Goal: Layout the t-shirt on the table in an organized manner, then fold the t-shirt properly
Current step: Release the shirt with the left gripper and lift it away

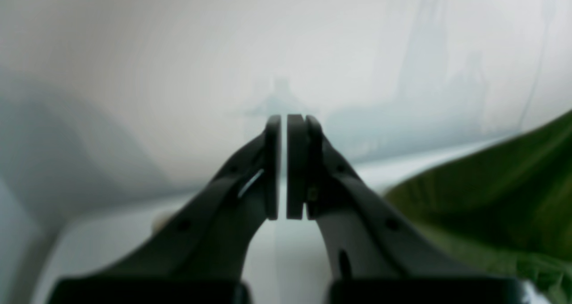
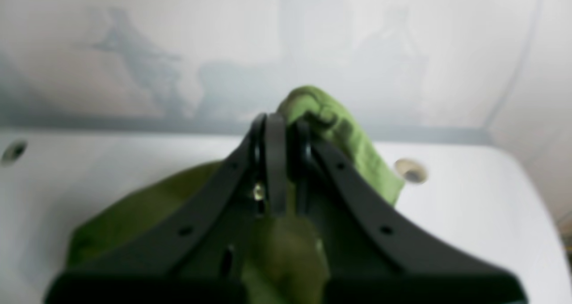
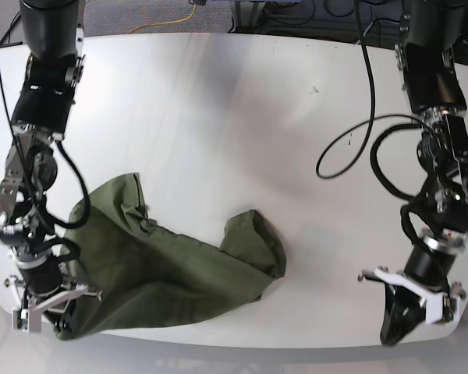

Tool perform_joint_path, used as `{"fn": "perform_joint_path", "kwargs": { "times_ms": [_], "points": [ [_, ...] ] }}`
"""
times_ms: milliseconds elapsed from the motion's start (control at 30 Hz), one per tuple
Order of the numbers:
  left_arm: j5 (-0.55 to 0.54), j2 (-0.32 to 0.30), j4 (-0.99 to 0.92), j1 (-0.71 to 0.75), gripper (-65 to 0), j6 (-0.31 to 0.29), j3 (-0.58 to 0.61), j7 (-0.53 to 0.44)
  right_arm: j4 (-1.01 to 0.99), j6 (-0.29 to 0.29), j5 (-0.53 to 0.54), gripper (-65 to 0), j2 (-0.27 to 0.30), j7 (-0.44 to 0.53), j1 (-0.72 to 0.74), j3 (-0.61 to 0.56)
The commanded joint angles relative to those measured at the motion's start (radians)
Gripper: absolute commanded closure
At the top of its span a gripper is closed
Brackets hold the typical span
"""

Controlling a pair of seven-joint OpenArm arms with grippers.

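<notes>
Glossy white table (image 3: 218,117) w/ curved edges, grommet hole (image 2: 411,171), cables on floor behind. Olive t-shirt (image 3: 164,265) crumpled at near edge. Right gripper (image 2: 281,129) clamped on t-shirt fold. Left gripper (image 1: 284,167) pads together, holding nothing, apart from cloth.

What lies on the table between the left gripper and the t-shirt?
Nothing: in the base view, only bare white table separates the left gripper from the t-shirt.
</notes>
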Motion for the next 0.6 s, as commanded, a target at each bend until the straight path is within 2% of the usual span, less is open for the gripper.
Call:
{"fn": "perform_joint_path", "kwargs": {
  "times_ms": [0,167,367,567],
  "points": [
    [-0.007,0.002,0.017,0.019,-0.3,0.000,-0.003,-0.028,0.035,0.000,0.000,0.0,0.004,0.036,-0.001,0.026],
    [-0.007,0.050,0.017,0.088,-0.1,0.000,-0.005,-0.028,0.035,0.000,0.000,0.0,0.001,0.036,-0.018,0.038],
    [-0.007,0.058,0.028,0.162,-0.3,0.000,0.006,-0.029,0.038,0.000,-0.001,0.0,0.004,0.037,-0.026,0.038],
    [-0.002,0.070,0.026,0.205,-1.1,0.000,0.072,-0.029,0.038,0.000,0.000,0.0,0.004,0.037,-0.026,0.038]
  ]
}}
